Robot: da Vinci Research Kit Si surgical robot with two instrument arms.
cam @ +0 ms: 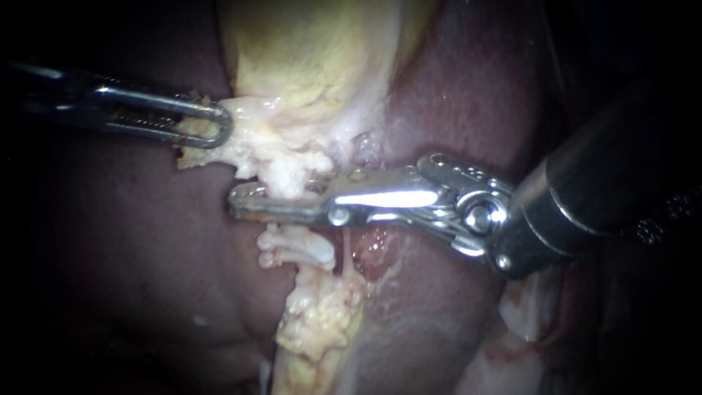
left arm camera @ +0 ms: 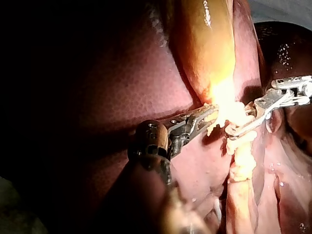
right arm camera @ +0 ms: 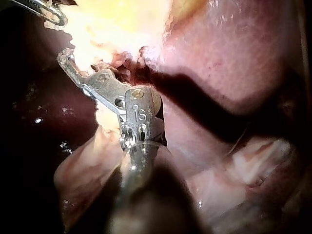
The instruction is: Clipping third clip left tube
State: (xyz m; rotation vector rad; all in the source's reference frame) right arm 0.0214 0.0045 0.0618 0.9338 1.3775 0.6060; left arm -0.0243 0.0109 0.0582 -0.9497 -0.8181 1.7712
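Note:
My right instrument (cam: 245, 203) comes in from the right, and its long metal jaws lie across a pale tube (cam: 287, 183) just below the gallbladder (cam: 307, 51). The jaws stand open with the tube between them. The tube comes out below the jaws as a pale ridged lump (cam: 296, 247). My left instrument (cam: 212, 124) is shut on pale tissue at the gallbladder's neck and holds it to the left. The left wrist view shows both instruments, left (left arm camera: 202, 119) and right (left arm camera: 236, 130), meeting at the brightly lit tissue. In the right wrist view the right instrument (right arm camera: 66, 58) reaches under the pale tissue.
Dark red liver (cam: 124, 249) surrounds the site on both sides. A reddish stump (cam: 373, 252) sits right of the tube, under the right instrument's jaws. A strip of pale fatty tissue (cam: 318, 314) runs down from the tube.

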